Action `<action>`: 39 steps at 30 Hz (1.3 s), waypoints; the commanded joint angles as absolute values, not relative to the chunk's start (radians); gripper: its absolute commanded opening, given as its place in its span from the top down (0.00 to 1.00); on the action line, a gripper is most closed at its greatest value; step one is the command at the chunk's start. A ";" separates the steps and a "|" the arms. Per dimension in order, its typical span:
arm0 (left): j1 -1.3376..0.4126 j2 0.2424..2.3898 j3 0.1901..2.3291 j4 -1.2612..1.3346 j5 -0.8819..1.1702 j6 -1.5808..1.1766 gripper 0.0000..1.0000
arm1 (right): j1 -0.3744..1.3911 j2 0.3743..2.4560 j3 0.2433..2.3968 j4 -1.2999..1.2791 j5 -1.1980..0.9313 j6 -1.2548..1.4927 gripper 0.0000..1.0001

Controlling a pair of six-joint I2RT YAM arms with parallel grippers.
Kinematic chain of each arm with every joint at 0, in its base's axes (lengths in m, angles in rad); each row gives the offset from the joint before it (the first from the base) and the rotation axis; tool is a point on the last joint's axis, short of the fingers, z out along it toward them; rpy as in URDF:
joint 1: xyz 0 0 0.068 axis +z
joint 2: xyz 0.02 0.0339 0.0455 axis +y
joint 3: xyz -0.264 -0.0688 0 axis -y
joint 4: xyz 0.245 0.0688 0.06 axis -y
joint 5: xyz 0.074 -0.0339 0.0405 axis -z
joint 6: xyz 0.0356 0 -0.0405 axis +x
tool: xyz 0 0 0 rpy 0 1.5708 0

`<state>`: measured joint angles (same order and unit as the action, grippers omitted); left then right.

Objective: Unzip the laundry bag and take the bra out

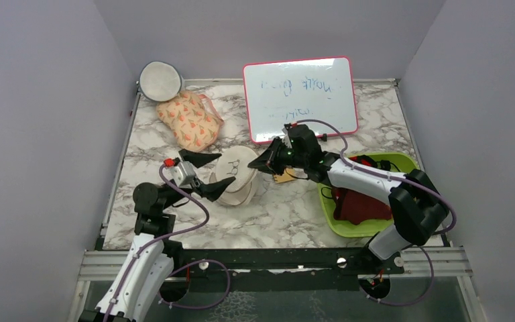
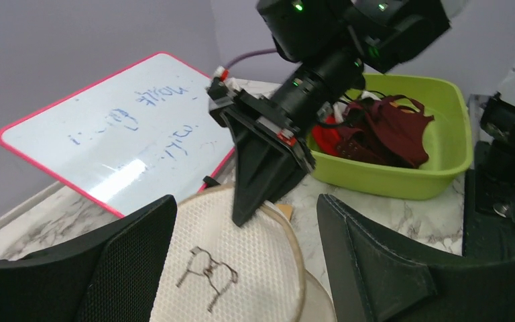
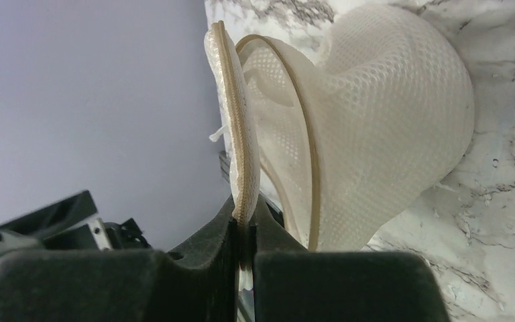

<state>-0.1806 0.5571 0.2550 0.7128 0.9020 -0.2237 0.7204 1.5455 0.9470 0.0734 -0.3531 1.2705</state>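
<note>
Right gripper pinches laundry bag rim; bag's inside hidden from view.

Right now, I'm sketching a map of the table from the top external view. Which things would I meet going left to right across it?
white round disc → peach floral pouch → laundry bag → whiteboard → green tub
</note>
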 commanded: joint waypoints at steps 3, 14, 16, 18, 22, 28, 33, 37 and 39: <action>-0.178 0.556 0.435 0.260 0.615 -0.025 0.30 | 0.787 1.583 0.942 0.136 -0.389 1.244 0.96; -0.181 0.564 0.449 0.207 0.522 0.000 0.30 | 0.859 1.629 0.873 0.159 -0.286 1.226 0.74; -0.182 0.568 0.449 0.207 0.524 0.000 0.30 | 0.859 1.637 0.879 0.129 -0.252 1.196 0.71; -0.183 0.570 0.452 0.204 0.523 0.000 0.30 | 0.859 1.633 0.890 0.086 -0.197 1.158 0.66; -0.187 0.572 0.455 0.192 0.514 -0.001 0.30 | 0.856 1.598 0.905 0.001 -0.019 1.010 0.53; -0.193 0.584 0.458 0.185 0.503 -0.009 0.30 | 0.852 1.545 0.982 -0.180 0.109 0.722 0.39; -0.193 0.599 0.467 0.155 0.433 -0.053 0.22 | 0.852 1.468 1.032 -0.336 0.130 0.485 0.33; -0.193 0.624 0.480 0.094 0.276 -0.154 0.13 | 0.843 1.365 1.025 -0.400 0.224 0.425 0.12; -0.193 0.647 0.498 0.063 0.228 -0.198 0.02 | 0.814 1.285 0.992 -0.392 0.230 0.382 0.01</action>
